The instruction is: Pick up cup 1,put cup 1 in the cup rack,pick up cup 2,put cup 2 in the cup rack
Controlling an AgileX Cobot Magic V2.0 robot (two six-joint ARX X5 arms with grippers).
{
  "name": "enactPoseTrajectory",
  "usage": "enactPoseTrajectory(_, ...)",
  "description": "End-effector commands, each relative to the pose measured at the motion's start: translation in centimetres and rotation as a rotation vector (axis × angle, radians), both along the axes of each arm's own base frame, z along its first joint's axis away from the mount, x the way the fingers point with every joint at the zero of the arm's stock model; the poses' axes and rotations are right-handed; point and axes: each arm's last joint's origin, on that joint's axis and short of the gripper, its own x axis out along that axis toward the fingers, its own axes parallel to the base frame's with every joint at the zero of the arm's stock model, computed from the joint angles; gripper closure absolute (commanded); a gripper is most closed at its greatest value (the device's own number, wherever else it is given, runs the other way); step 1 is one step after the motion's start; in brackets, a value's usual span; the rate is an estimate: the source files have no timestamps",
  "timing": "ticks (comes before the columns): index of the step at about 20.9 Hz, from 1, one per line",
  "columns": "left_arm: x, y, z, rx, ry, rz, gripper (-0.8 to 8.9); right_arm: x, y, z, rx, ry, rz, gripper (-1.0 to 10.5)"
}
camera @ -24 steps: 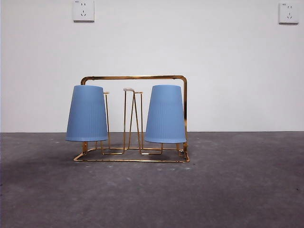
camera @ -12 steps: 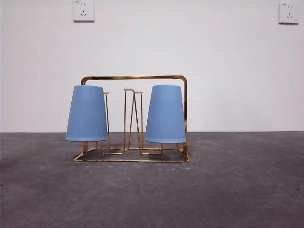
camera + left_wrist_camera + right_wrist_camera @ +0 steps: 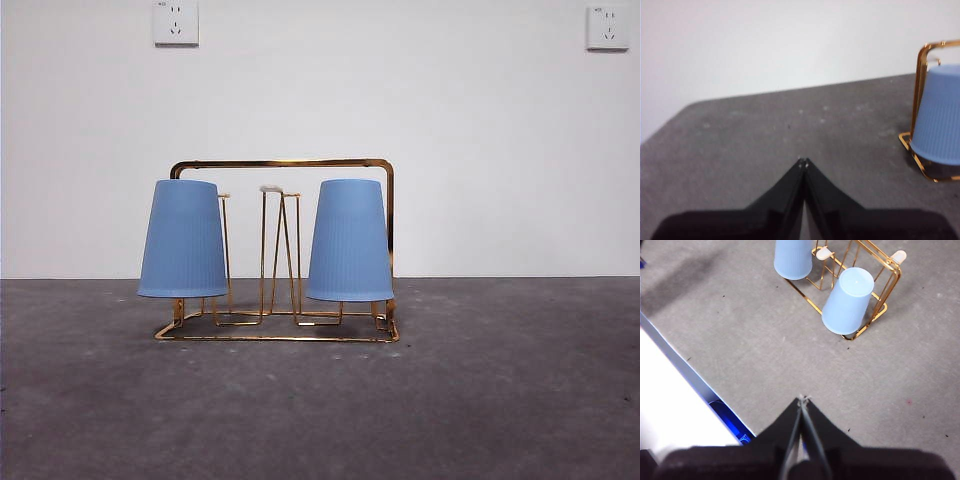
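The gold wire cup rack (image 3: 280, 163) stands on the grey table. Two blue ribbed cups hang upside down on its prongs: one on the left (image 3: 183, 238), one on the right (image 3: 348, 240). The right wrist view shows the rack (image 3: 888, 280) and both cups (image 3: 848, 300) (image 3: 793, 258) from above. The left wrist view shows one cup (image 3: 939, 121) on the rack (image 3: 918, 90) at the edge. My left gripper (image 3: 803, 161) is shut and empty, away from the rack. My right gripper (image 3: 803, 399) is shut and empty, high above the table. Neither arm shows in the front view.
The grey table (image 3: 480, 400) spreads around the rack. A white wall with two sockets (image 3: 175, 21) (image 3: 607, 26) is behind. The right wrist view shows the table's edge with a white and blue border (image 3: 690, 385).
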Motion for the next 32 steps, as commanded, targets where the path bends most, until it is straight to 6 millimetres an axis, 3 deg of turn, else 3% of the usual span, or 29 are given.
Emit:
enactPoseTrajectory(1,-0.1,0.0,-1.4,-0.050,0.099,0.014,8.14,-0.1,-0.1,-0.2,-0.016,0.022,-0.009,9.4)
enactPoseTrajectory(22,-0.1,-0.1,-1.5,-0.086,0.115,-0.028,8.14,0.0,-0.2,-0.2,-0.023,0.013,-0.020,9.4)
enactPoseTrajectory(25,-0.1,-0.1,-1.5,-0.086,0.115,-0.028,8.14,0.6,-1.7,0.3,-0.041,-0.081,-0.071,9.4)
enactPoseTrajectory(29,-0.1,-0.1,-1.5,-0.086,0.115,-0.028,8.14,1.0,-4.7,3.4,0.344,-0.258,-0.156,9.4)
enactPoseTrajectory(32,-0.1,-0.1,-1.5,-0.086,0.115,-0.028,8.14,-0.2,-7.6,4.2,0.405,-0.408,-0.305,9.4)
